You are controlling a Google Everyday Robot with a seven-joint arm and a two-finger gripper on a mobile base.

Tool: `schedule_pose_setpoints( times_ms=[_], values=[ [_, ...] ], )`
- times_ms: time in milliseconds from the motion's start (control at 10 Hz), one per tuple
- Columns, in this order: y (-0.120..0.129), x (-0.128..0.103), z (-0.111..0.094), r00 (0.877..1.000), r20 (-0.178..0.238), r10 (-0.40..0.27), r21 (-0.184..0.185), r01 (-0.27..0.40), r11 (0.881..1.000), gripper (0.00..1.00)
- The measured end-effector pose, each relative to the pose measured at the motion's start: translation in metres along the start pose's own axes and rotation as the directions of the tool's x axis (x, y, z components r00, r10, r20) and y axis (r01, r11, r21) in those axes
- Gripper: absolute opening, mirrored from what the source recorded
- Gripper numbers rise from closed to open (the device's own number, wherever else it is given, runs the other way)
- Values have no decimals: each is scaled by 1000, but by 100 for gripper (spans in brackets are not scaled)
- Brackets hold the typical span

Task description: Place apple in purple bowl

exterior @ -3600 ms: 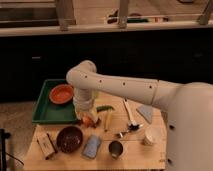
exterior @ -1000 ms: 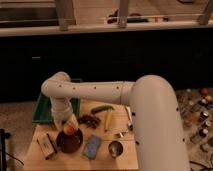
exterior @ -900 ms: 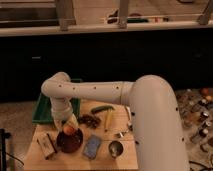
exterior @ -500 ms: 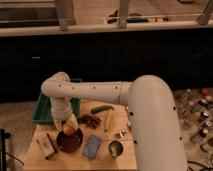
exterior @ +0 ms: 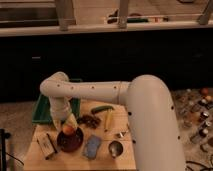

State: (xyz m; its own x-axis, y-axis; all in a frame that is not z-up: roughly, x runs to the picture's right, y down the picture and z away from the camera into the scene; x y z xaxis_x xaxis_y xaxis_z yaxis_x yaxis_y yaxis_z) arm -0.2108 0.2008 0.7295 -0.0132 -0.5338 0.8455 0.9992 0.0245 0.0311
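Observation:
The apple (exterior: 67, 130) is orange-red and sits at the upper part of the dark purple bowl (exterior: 71, 140), which stands on the wooden table at the left front. My gripper (exterior: 67, 123) hangs from the white arm directly above the bowl, its fingers around the apple. I cannot see whether the apple rests in the bowl or is held just over it.
A green tray (exterior: 42, 110) lies behind the bowl at the table's left rear. A green vegetable (exterior: 101, 109), a dark clump (exterior: 89, 120), a yellow stick (exterior: 107, 121), a blue pouch (exterior: 92, 147), a metal cup (exterior: 116, 148) and a brown box (exterior: 47, 145) lie around. My white arm (exterior: 150, 120) covers the table's right side.
Over the last second almost nothing moved. Since 3.6 s ago the arm has swung left from the table's middle to above the bowl, carrying the apple.

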Motion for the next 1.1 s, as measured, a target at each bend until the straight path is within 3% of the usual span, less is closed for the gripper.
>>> schedule_pose_setpoints(
  times_ms=[300, 1100],
  values=[
    [0, -1, 0, 1000, 0, 1, 0, -1, 1000, 78],
    [-1, -1, -1, 1000, 4, 2, -1, -2, 1000, 80]
  ],
)
